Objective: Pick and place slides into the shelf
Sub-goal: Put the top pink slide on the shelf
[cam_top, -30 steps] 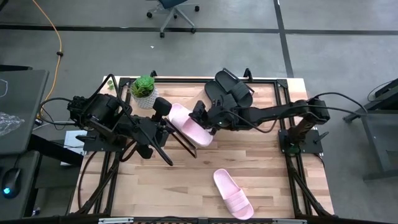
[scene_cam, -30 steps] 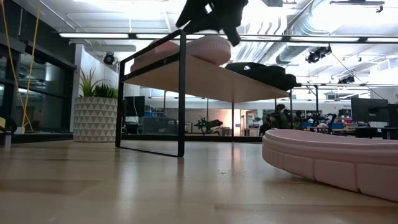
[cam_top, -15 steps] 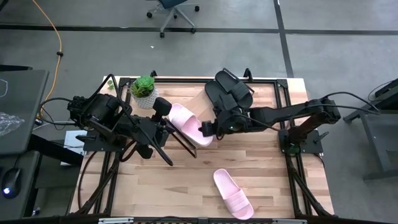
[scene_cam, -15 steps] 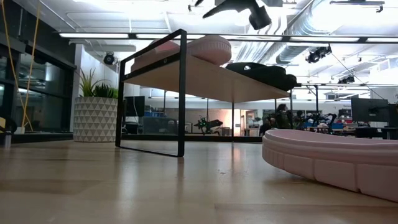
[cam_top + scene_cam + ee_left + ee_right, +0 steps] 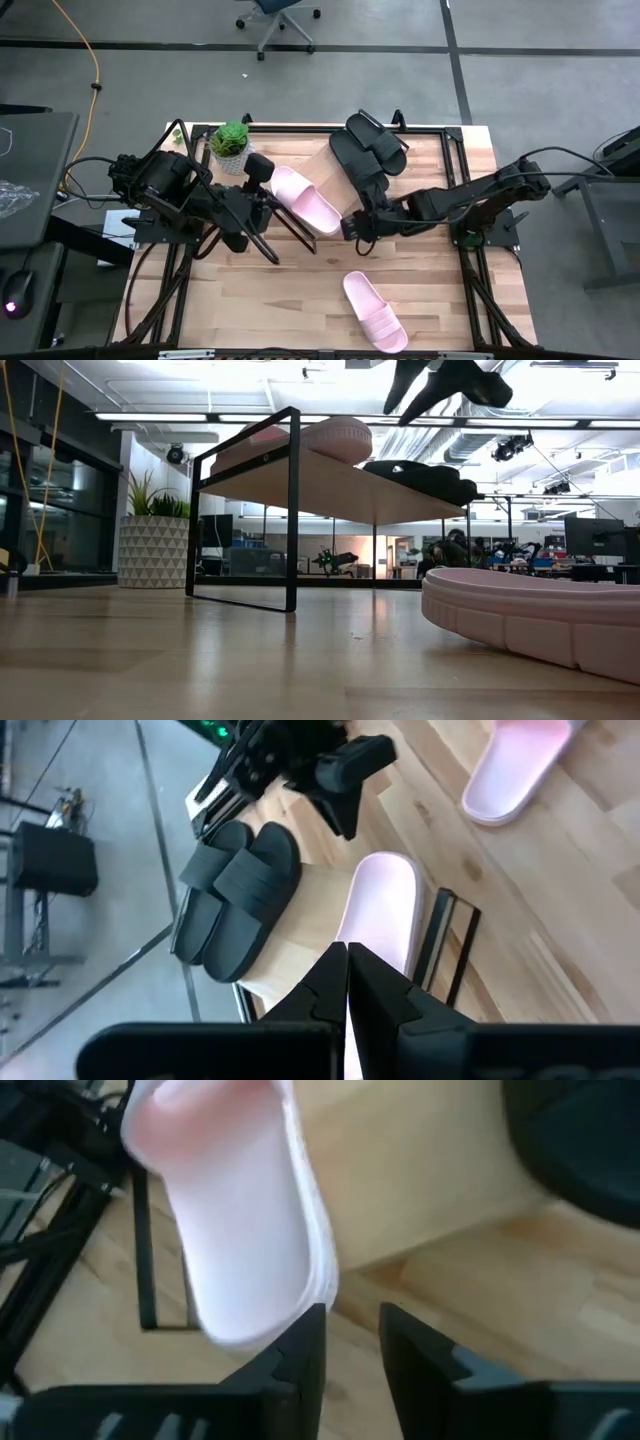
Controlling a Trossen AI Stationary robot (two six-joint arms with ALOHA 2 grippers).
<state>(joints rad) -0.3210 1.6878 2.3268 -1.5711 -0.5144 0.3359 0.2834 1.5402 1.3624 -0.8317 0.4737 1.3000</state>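
Light butcher-block tabletop (image 5: 300,290), planked wood grain. Shelf (image 5: 325,172) sits toward the far edge near the middle: slanted pale smooth wood board on a thin black metal frame. Black pair of slides (image 5: 368,150) lies side by side on the shelf's right part, matte, wide straps, rounded soles. One pink slide (image 5: 305,200) rests on the shelf's left part, pale, smooth, rounded toe hanging over the board's lower edge. Second pink slide (image 5: 375,310) lies flat on the tabletop near the front edge, right of centre, apart from the shelf; in the low view its thick ribbed sole edge (image 5: 540,620) fills the right side. Right gripper (image 5: 352,226) hangs over the tabletop just in front of the shelf, between the pink slide on the shelf and the one by the front edge; jaws narrowly apart, holding nothing, dark blocky fingers (image 5: 305,1350) just off the pink slide's toe. Left gripper (image 5: 262,170) sits at the shelf's left end beside the pink slide, jaws pressed together and empty. Small potted plant (image 5: 232,145), spiky green leaves in a white faceted pot, at the far left corner area of the tabletop.
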